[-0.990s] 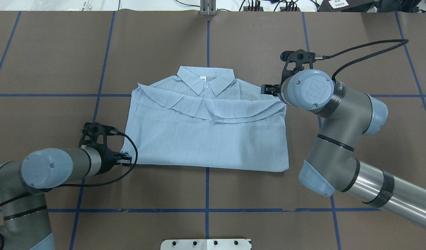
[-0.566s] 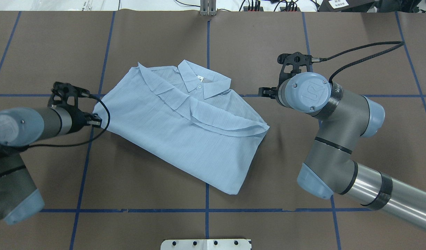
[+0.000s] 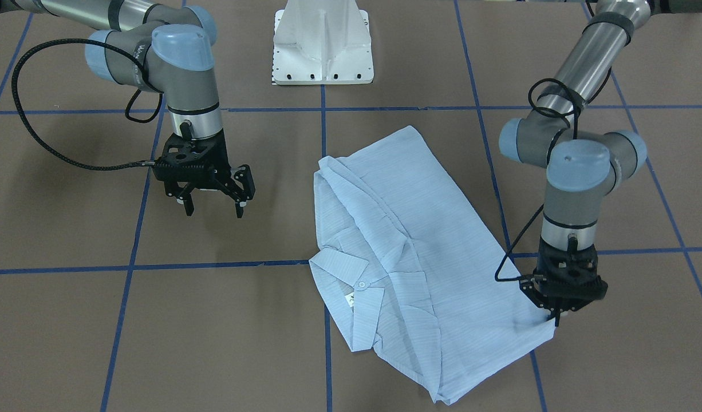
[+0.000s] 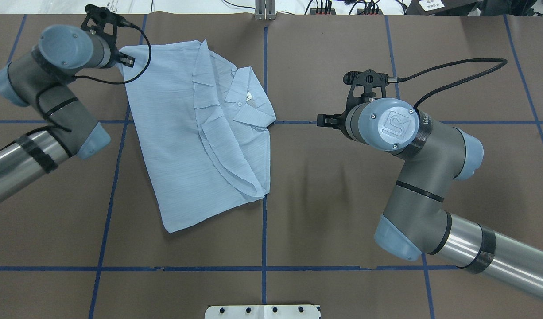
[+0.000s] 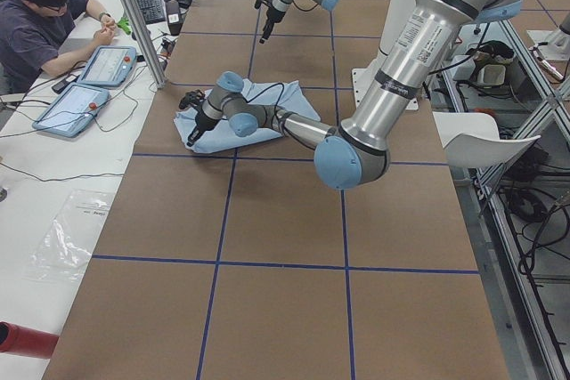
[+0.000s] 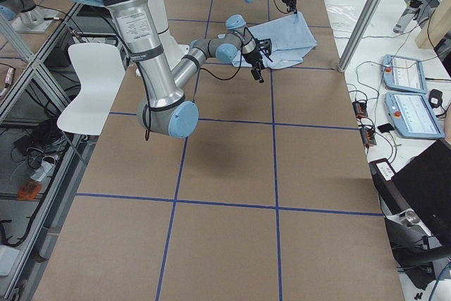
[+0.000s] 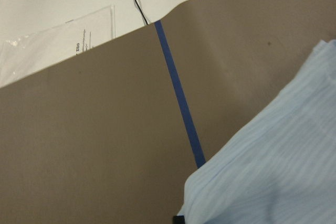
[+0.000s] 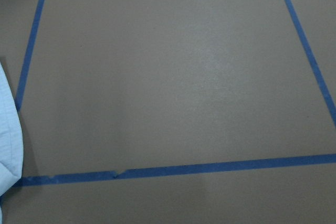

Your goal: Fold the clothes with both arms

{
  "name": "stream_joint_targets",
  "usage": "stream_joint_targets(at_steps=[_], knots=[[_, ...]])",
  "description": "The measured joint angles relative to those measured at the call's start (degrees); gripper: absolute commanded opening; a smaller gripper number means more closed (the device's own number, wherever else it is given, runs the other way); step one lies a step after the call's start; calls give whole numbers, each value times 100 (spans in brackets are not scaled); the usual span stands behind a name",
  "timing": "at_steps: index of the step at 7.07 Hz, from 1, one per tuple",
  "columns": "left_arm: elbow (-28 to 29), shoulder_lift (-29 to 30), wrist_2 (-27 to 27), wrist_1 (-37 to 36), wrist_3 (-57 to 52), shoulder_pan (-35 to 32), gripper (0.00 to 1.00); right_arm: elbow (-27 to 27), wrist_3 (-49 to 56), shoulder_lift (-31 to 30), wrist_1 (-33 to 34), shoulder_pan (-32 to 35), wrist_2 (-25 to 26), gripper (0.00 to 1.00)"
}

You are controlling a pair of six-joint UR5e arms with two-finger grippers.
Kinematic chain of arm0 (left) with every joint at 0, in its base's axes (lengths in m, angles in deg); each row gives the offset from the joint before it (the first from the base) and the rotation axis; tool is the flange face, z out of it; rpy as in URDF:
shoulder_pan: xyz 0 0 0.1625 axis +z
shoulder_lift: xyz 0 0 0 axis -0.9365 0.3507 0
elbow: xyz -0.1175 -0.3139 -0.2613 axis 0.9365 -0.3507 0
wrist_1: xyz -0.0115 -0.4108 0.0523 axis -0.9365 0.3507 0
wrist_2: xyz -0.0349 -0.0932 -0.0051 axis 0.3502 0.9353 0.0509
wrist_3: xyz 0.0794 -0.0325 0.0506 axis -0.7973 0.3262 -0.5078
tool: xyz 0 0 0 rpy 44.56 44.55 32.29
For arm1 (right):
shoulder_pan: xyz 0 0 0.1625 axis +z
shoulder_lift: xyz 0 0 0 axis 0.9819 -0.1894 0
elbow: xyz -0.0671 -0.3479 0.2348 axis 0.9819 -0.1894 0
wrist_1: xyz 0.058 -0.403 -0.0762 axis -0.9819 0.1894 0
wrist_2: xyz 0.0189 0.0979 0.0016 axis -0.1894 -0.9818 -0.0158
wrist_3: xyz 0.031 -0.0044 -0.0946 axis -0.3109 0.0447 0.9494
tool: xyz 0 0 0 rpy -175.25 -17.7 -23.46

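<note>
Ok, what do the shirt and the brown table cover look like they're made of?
The shirt looks like thin woven fabric, maybe cotton or a blend: matte, finely striped, softly creased, lying limp. The table cover looks like brown paper or thin card: matte, flat, with a slightly ragged seam along the near tape line.

A robotics lab: tape-gridded table [image 4: 342,199] and teach pendants [image 6: 403,73].

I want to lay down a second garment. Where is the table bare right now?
The widest bare stretch is the near strip between the shirt and the white base plate. The far middle, beyond the right gripper, is free too. Crowded: the far-left corner, where the left gripper pinches the shirt, and under the right arm.
</note>
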Motion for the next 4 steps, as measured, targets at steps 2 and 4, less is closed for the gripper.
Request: stream_joint_targets(at_steps=[2, 4], knots=[[825, 573, 258, 559, -96, -112, 100, -20, -13, 38, -122, -55, 0, 100], [827, 138, 892, 1669, -136, -177, 100, -403, -387, 491, -115, -78, 6, 97]])
